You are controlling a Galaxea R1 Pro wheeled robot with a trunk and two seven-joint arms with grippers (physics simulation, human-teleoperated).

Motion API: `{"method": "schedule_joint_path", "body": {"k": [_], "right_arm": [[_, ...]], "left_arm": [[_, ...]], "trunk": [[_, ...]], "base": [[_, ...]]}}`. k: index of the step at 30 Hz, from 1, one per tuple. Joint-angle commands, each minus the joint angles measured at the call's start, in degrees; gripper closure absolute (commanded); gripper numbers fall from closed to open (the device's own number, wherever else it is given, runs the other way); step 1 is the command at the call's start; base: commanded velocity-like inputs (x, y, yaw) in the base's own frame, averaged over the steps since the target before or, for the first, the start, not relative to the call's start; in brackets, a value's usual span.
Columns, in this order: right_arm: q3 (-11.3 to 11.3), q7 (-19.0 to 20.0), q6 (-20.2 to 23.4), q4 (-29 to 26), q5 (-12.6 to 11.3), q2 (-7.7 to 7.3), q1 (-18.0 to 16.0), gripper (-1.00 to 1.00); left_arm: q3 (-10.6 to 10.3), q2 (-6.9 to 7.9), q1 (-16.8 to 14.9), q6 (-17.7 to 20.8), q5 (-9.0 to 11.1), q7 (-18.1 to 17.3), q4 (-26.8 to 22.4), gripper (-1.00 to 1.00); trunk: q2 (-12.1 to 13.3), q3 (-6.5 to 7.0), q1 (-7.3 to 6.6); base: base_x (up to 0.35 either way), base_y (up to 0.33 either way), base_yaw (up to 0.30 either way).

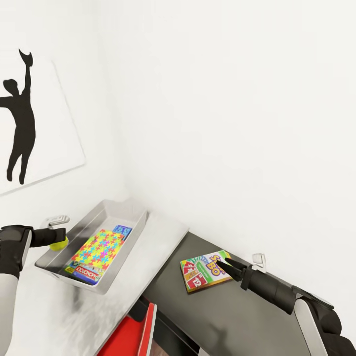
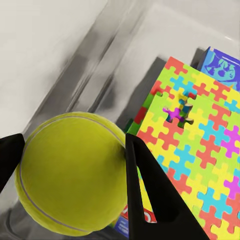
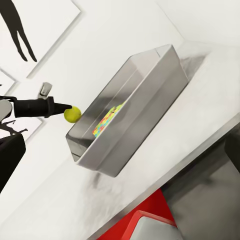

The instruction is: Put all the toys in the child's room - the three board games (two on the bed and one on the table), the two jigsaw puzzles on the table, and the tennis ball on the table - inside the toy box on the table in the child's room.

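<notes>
The left gripper (image 1: 58, 242) clamps the tennis ball (image 1: 60, 242) at the toy box (image 1: 129, 209) rim on the bench (image 1: 163, 232). Carry it over the jigsaw puzzle (image 1: 97, 250), then release low. The right gripper (image 1: 220, 265), wide open, touches nothing.

Place: child's bedroom or playroom in a home, rendered in a simulator.
Walls: plain white, meeting in a corner behind the table (image 1: 163, 237).
Wall decoration: white picture (image 1: 34, 128) with a black silhouette of a person raising one arm.
Furniture: long desk with pale top, and beside it a lower unit (image 1: 232, 316) with dark grey top.
Toys: light-grey toy box (image 1: 126, 210) holding a colourful jigsaw puzzle (image 1: 96, 247) and boxed games; one board game (image 1: 200, 272) lying on the dark unit; tennis ball (image 2: 70, 172).
Other: something red (image 1: 131, 333) below the desk edge, not clear what.
</notes>
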Motion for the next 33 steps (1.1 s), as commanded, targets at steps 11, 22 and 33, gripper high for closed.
{"method": "schedule_joint_path", "body": {"k": [11, 22, 33], "right_arm": [[-0.1, 0.2, 0.3, 0.0, -0.2, -0.01, -0.1, -1.00], [-0.1, 0.2, 0.3, 0.0, -0.2, -0.01, -0.1, -1.00], [-0.1, 0.2, 0.3, 0.0, -0.2, -0.01, -0.1, -1.00]], "left_arm": [[0.1, -0.16, -0.1, -0.1, -0.7, -0.3, 0.2, 1.00], [0.1, -0.16, -0.1, -0.7, -0.7, -0.3, 0.4, 1.00], [0.0, -0.16, -0.1, -0.7, -0.7, 0.6, 0.4, 1.00]], "trunk": [[-0.1, -0.70, 0.04], [-0.1, -1.37, 0.04], [-0.1, -2.04, 0.04]], "base": [[0.000, 0.000, 0.000], [0.000, 0.000, 0.000], [0.000, 0.000, 0.000]]}}
